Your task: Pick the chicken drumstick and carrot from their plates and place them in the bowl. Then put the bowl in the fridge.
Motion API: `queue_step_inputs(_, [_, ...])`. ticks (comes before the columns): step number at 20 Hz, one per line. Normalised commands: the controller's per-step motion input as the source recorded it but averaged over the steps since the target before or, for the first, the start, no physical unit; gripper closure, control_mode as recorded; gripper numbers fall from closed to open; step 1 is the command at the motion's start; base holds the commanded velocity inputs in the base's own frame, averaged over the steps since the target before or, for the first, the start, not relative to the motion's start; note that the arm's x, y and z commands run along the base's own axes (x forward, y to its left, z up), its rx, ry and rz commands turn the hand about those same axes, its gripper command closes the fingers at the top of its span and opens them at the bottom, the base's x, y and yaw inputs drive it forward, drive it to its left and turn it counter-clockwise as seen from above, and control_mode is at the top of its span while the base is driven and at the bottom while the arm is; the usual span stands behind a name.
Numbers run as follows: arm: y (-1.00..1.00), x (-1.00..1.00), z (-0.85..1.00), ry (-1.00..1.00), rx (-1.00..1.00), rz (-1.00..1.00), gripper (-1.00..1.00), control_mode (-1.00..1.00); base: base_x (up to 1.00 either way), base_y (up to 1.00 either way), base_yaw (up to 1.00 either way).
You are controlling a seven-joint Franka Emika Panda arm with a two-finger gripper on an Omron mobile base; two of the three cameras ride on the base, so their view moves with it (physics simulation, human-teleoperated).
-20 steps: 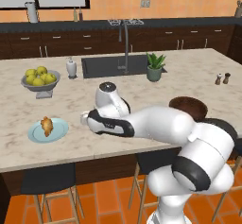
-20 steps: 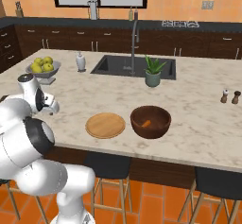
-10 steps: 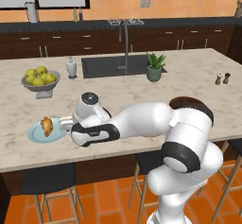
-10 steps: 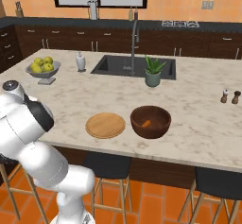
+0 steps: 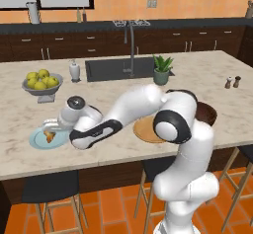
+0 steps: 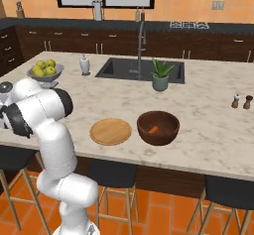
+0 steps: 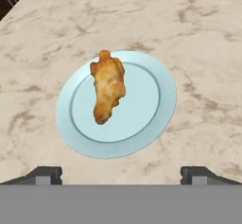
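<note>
The golden-brown chicken drumstick (image 7: pixel 108 87) lies on the pale blue plate (image 7: pixel 146 106), its thin end toward me. My gripper (image 7: pixel 121 176) hovers well above the plate's near rim, open, with its fingertips (image 7: pixel 45 174) spread wide and nothing between them. In the left base view the gripper (image 5: pixel 51 127) hangs over the blue plate (image 5: pixel 35 140) and the drumstick (image 5: pixel 49 136) at the counter's front left. The orange carrot (image 6: pixel 155 129) lies inside the dark brown bowl (image 6: pixel 158 135). The tan wooden plate (image 6: pixel 110 131) sits bare to the left of the bowl.
A grey footed bowl of yellow-green fruits (image 5: pixel 41 82) stands behind the blue plate, with a small white bottle (image 5: pixel 74 71) beside it. The sink (image 5: pixel 121 68), a potted plant (image 5: pixel 162 70) and two shakers (image 5: pixel 232 82) lie farther back. Stools stand under the counter's front edge.
The arm has swung left from the counter's middle to above the blue plate, and the hand is still well above the drumstick.
</note>
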Motion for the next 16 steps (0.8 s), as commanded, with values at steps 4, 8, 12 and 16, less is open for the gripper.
queue_step_inputs(4, [0.54,0.3,0.0,0.02,-0.1,0.0,-1.0,-1.0,0.0,0.0,0.0])
queue_step_inputs(8, [0.53,0.49,-0.23,0.03,-0.11,0.0,-1.0,-1.0,0.0,0.0,0.0])
queue_step_inputs(12, [0.28,0.42,-0.11,0.03,-0.07,0.0,-1.0,-1.0,0.0,0.0,0.0])
queue_step_inputs(16, [0.02,0.55,0.0,0.0,-0.02,0.0,-1.0,-1.0,0.0,0.0,0.0])
